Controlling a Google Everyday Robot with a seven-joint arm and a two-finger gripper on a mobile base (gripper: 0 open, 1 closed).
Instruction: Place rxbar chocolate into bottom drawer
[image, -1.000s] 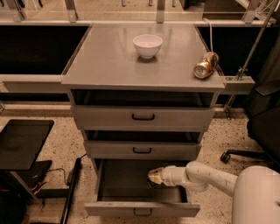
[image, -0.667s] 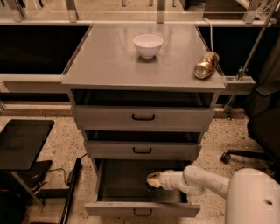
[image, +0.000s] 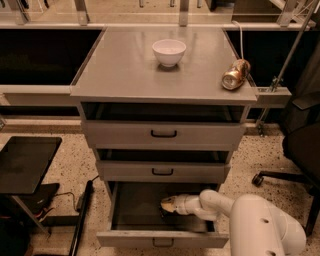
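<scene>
Pale-tipped jaws reach into the open bottom drawer (image: 160, 239) at lower centre; they are shut, but whether on something thin cannot be told. A small dark shape just under them, seemingly the rxbar chocolate (image: 162, 213), blurs into the shadowed floor. Drawer floor stretches leftward to the side wall. The white arm (image: 260, 225) is cut off at lower right.

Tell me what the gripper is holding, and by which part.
Cannot tell. The gripper is down inside the open bottom drawer, and nothing can be made out at its tip.
</scene>
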